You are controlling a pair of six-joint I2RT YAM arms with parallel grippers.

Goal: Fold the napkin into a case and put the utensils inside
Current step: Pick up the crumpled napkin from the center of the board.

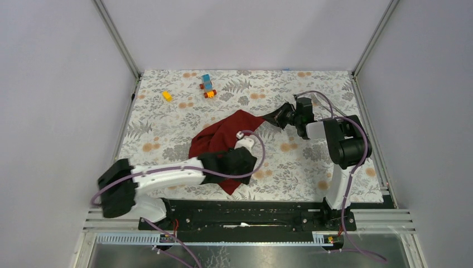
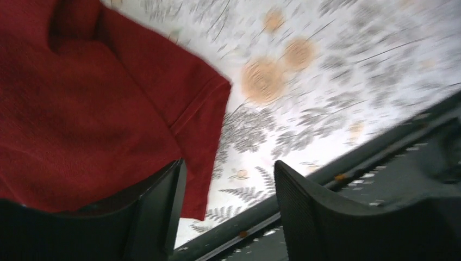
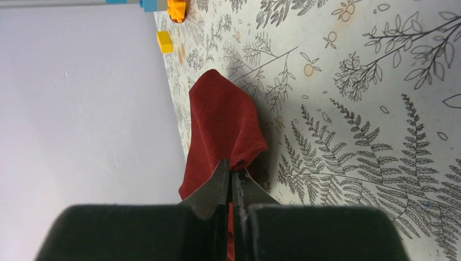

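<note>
The napkin [image 1: 223, 134] lies rumpled at the middle of the counter [image 1: 312, 167], and from above the left arm [image 1: 167, 177] hides its near part. The right claw [image 3: 232, 174] is pinched tight on the corner that points toward the counter's right edge. The left claw [image 2: 228, 168] stands open with the cloth's hem just beside one finger, though that view is blurred.

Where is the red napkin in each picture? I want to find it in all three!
Top view: the napkin is crumpled in the middle of the table, between the two arms.
Left wrist view: the napkin fills the upper left.
Right wrist view: the napkin is in the middle, one end pinched in the right gripper.
Shared landmark: the leafy tablecloth shows beside the napkin in all three views.
</note>
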